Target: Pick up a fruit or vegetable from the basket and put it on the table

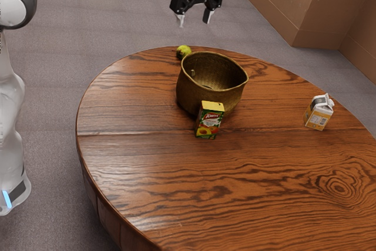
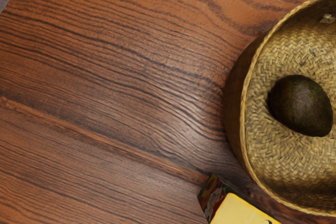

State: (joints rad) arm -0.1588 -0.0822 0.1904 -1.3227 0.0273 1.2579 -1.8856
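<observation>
High over the table's far side in the exterior view, my gripper (image 1: 195,19) is open, its two fingers apart with nothing between them. The woven basket (image 1: 235,93) stands upright below it and nearer the camera. In the wrist view a dark avocado (image 2: 301,105) lies on the bottom of the basket (image 2: 239,114), off to one side of the hand. A yellow-green round fruit with a dark patch (image 1: 184,52) rests on the wooden table (image 1: 252,174), behind the basket by the far edge.
A small juice box with a yellow top (image 1: 210,120) stands close against the basket's near side; in the wrist view the box (image 2: 241,212) is beside the rim. A white and orange carton (image 1: 319,112) is toward the exterior view's right.
</observation>
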